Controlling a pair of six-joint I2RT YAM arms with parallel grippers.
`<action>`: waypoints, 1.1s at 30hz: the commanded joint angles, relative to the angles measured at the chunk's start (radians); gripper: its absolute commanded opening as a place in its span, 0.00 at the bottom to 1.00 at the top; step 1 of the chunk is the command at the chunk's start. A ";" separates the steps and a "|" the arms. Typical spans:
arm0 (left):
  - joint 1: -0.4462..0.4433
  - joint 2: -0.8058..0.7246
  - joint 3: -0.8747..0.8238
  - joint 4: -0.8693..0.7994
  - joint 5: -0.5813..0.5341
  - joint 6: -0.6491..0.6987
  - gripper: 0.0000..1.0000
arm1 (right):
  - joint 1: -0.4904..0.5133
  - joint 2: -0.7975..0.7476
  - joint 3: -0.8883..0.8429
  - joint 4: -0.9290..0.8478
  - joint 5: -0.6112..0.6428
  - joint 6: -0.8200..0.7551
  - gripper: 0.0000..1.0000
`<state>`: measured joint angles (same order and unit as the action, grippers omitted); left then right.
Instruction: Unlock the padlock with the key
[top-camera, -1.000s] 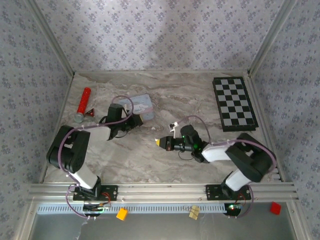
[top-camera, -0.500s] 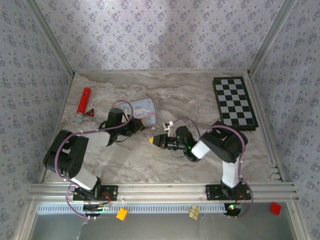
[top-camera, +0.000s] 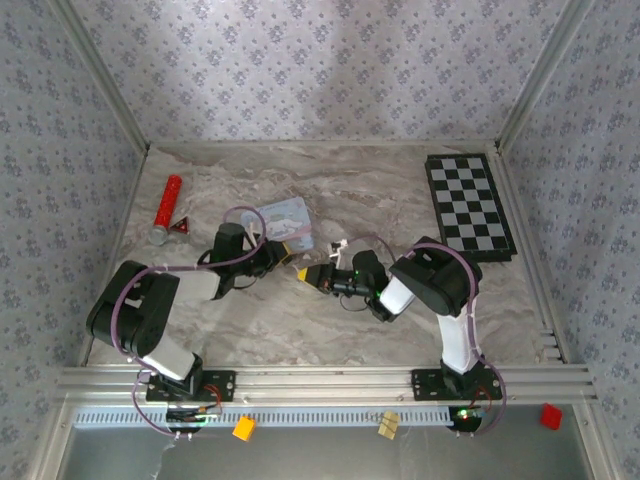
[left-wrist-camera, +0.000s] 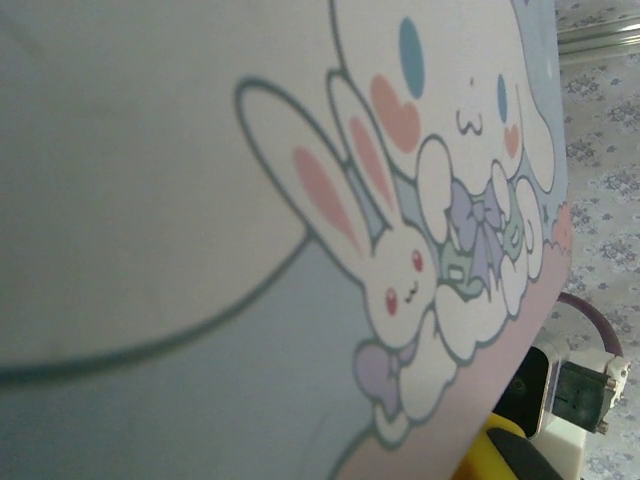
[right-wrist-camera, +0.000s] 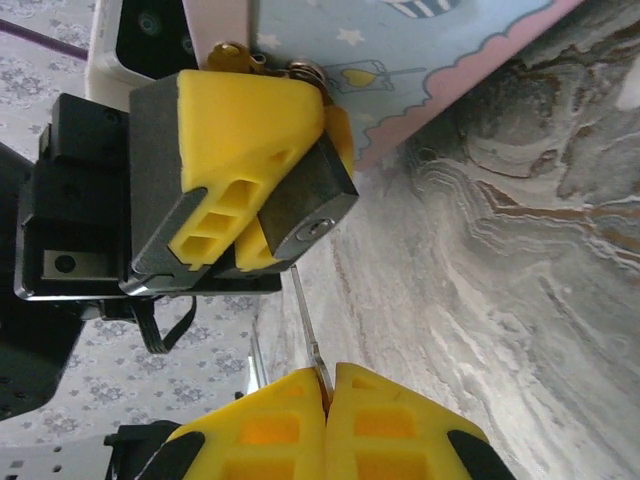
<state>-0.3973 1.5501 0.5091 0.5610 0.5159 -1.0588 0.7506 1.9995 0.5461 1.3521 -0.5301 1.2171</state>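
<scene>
The padlock (right-wrist-camera: 312, 200), a dark block with its keyhole face turned toward the right wrist camera, is clamped between the yellow fingers (right-wrist-camera: 240, 130) of my left gripper (right-wrist-camera: 295, 180). Its silvery shackle (right-wrist-camera: 305, 70) pokes out behind. My right gripper (right-wrist-camera: 328, 385) is shut on the key (right-wrist-camera: 308, 320). The thin blade points up at the padlock, and its tip sits at the lower edge of the keyhole face, just beside the keyhole. From above, my left gripper (top-camera: 277, 256) and right gripper (top-camera: 305, 273) meet mid-table.
A pale blue tin (top-camera: 284, 220) with a bunny picture (left-wrist-camera: 400, 280) lies right behind the left gripper. A red cylinder (top-camera: 168, 207) and a small red triangular piece (top-camera: 183, 227) lie far left. A chessboard (top-camera: 470, 205) lies at the back right.
My right gripper has moved left with the key, up to the left gripper, and its arm has folded upright. The left gripper has shifted slightly toward the front with the padlock.
</scene>
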 joint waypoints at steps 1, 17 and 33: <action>-0.011 -0.013 -0.001 0.086 0.067 -0.027 0.05 | -0.009 0.019 0.026 0.041 -0.032 0.034 0.00; -0.009 -0.030 -0.035 0.207 0.069 -0.087 0.03 | -0.014 0.021 0.035 0.042 -0.053 0.088 0.00; 0.001 -0.087 -0.060 0.236 0.056 -0.127 0.01 | -0.028 0.011 0.038 0.042 -0.062 0.111 0.00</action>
<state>-0.3992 1.5120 0.4446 0.7010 0.5316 -1.1591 0.7231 2.0121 0.5694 1.3975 -0.5842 1.3136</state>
